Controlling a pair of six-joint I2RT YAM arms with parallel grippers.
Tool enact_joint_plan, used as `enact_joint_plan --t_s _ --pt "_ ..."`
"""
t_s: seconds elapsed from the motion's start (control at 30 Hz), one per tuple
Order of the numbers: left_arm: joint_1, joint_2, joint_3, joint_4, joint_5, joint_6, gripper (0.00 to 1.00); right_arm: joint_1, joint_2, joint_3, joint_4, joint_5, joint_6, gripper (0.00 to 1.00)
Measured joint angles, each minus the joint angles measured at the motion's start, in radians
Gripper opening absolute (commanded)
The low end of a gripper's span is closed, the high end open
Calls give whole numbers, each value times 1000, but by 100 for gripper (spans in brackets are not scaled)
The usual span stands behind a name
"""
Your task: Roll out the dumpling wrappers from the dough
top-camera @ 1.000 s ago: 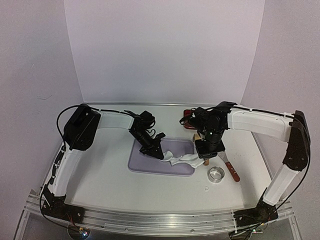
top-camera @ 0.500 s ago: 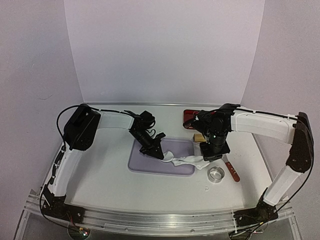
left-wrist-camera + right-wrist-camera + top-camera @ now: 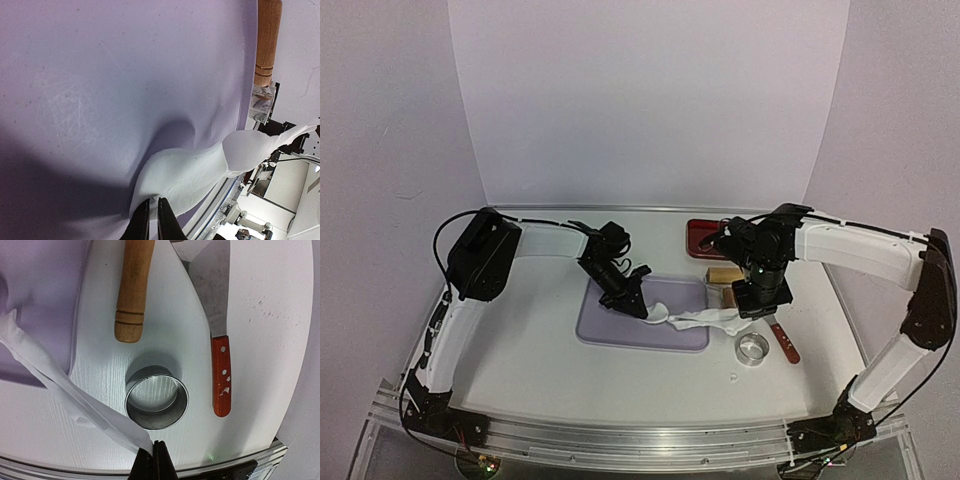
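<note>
The dough (image 3: pixel 698 319) is a thin white sheet stretched between both grippers, from the purple mat (image 3: pixel 620 335) out past its right edge. My left gripper (image 3: pixel 642 308) is shut on the sheet's left edge, low over the mat. In the left wrist view its fingertips (image 3: pixel 150 220) pinch the dough (image 3: pixel 185 175) against the mat (image 3: pixel 100 75). My right gripper (image 3: pixel 745 315) is shut on the other end. In the right wrist view the dough (image 3: pixel 65 385) runs as a taut strip up into that gripper (image 3: pixel 153 460), above the table. A round dumpling wrapper lies on the mat at my left gripper's fingertips.
A metal ring cutter (image 3: pixel 752 348) stands on the table right of the mat, directly under the right gripper (image 3: pixel 156 397). A red-handled scraper (image 3: pixel 783 342) lies beside it (image 3: pixel 221 375). The wooden roller (image 3: pixel 722 277) lies at the mat's right edge (image 3: pixel 134 290). A red tray (image 3: pixel 703 234) sits behind.
The right gripper has moved right and slightly back with the dough's end, stretching the sheet past the mat's edge. The left gripper has stayed put, still pinching the other end.
</note>
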Motion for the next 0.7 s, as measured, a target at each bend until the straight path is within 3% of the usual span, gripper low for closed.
enact_joint_plan --t_s 0.4,0.7 --pt "0 0 0 0 0 0 9 -44 -41 -29 -47 30 11 0" --pt "-2 -4 17 -17 -5 0 22 -50 -32 -2 -52 38 14 0"
